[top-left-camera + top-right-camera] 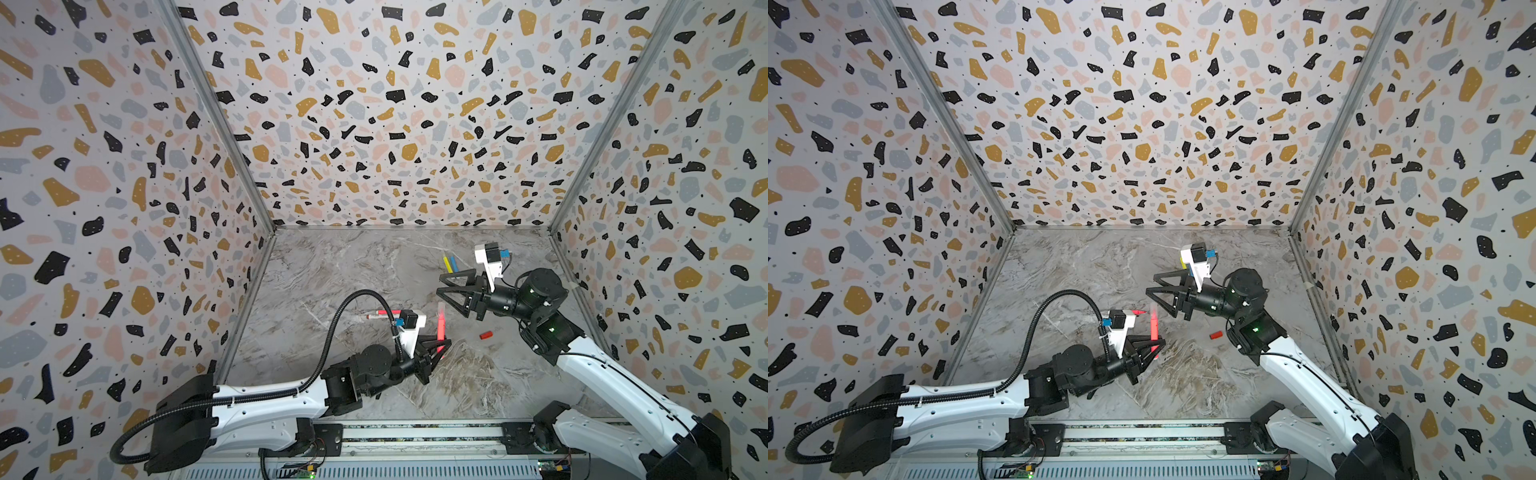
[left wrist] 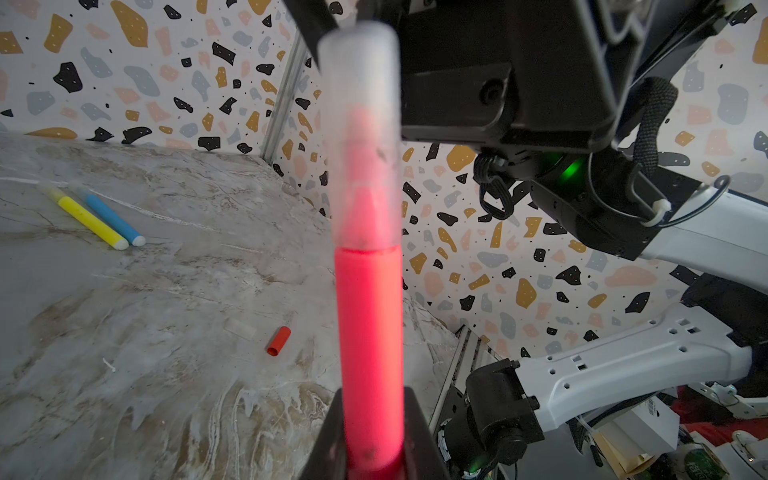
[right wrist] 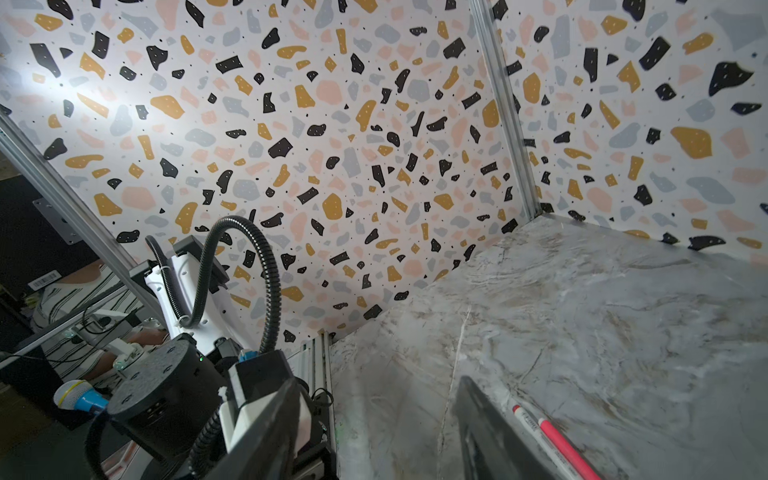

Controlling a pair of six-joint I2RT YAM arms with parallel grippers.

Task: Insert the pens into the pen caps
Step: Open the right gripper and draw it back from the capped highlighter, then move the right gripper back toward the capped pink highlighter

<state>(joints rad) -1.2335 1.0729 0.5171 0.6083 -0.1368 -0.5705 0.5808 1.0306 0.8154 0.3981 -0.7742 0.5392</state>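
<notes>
Just left of the red cap (image 1: 486,335), which lies on its side on the marble table (image 1: 332,266), the left jaws are clamped tight on the lower end of a neon pink pen (image 1: 441,324) and hold it upright. Beyond the red cap, up off the table and near the pen's top, the right jaws stand about half apart with nothing between them. The capping of this pen looks finished: a frosted clear cap (image 2: 359,137) covers its tip, its rim flush against the pink barrel. The next move, I judge, calls for closing the right jaws at the frosted cap while the left jaws still hold this pen upright. The red cap can then be paired with the white pen with red markings (image 1: 378,316), which lies well left of the red cap beside a second pink pen (image 1: 390,311). One arm would have to steady the cap with its mouth towards the tip. The yellow pen (image 1: 447,264) and blue pen (image 1: 454,262) lie side by side far beyond the red cap. Only the left wrist view shows the frosted cap plainly, along with pale sleeves on the far ends of the yellow and blue pens, perhaps caps too. In both top views the cap is a pale blur. Only the right wrist view looks between the right jaws and shows the gap empty, with the white and pink pens lying past them
</notes>
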